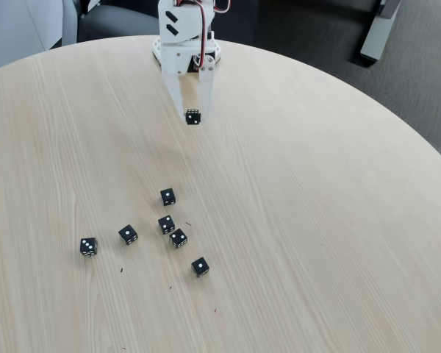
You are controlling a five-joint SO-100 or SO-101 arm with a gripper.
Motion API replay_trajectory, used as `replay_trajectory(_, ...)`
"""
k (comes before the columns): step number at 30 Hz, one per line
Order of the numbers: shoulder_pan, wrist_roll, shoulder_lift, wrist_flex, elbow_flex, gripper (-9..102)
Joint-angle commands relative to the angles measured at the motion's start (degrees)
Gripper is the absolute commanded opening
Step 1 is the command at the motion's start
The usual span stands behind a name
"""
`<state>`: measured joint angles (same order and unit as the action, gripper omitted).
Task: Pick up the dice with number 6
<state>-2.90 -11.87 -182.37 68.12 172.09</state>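
One black die sits pinched between the tips of the white claw at the far side of the round desk, its near face crowded with pips, so I take it for the six, though it is too small to count for certain. Whether it is lifted or touching the wood I cannot tell. Six like dice lie clustered well apart nearer me, showing few pips, presumably left as wrong ones.
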Motion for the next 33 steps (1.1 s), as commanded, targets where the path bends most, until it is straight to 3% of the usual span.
replay_trajectory(1,0.2,0.5,-0.1,0.1,-0.2,0)
replay_trajectory(33,-0.2,-0.3,-0.1,0.1,-0.2,1)
